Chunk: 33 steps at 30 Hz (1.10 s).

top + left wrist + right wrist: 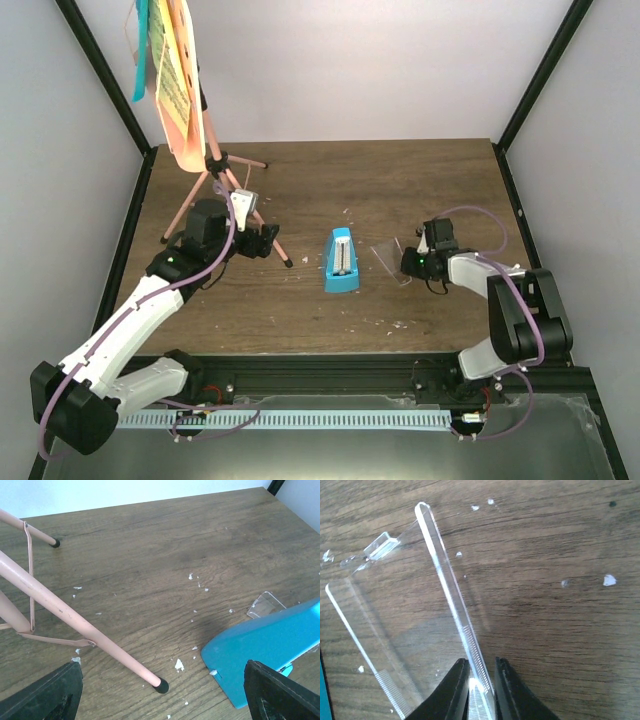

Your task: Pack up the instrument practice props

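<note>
top view: standing at the back left of the table (420, 190), one pink stand (215, 165) on three legs, carrying sheets (172, 80) on its desk, blue and yellow showing. standing mid-table, one blue metronome (341, 260), uncovered. resting just to its right, one clear cover (388, 258). reaching in, two arms: left claw (262, 240) hanging near the stand's front leg, right claw (408, 263) meeting the cover.

left wrist: showing two black fingers (50, 692) standing wide apart, gripping nothing. crossing the wood, one long leg (75, 620), with two black foot caps (161, 686) in sight. poking in at right, the metronome's blue base, a corner of the cover behind it. lying scattered, white flecks (178, 665).

right wrist: standing close on either side of one upright cover wall, two fingers (451, 690), closing on it.
</note>
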Each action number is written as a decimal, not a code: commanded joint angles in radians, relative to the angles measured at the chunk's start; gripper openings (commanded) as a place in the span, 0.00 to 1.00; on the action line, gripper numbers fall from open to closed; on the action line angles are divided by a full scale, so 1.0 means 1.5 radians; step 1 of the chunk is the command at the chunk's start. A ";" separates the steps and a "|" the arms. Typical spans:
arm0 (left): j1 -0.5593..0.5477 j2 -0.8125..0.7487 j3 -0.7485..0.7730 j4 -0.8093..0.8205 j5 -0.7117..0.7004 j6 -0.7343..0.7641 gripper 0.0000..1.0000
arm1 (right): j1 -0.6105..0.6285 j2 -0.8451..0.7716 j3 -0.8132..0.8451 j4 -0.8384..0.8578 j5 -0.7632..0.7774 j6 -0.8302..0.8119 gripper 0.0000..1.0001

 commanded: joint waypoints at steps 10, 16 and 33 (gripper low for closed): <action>0.002 -0.010 -0.006 0.011 -0.024 0.013 0.89 | 0.008 -0.053 -0.019 -0.021 0.053 0.026 0.01; 0.002 -0.026 -0.010 0.015 -0.040 0.015 0.89 | 0.007 -0.181 -0.021 -0.021 0.047 0.032 0.01; 0.002 -0.100 0.079 -0.025 0.241 -0.088 0.90 | 0.123 -0.292 0.244 -0.276 -0.577 -0.140 0.01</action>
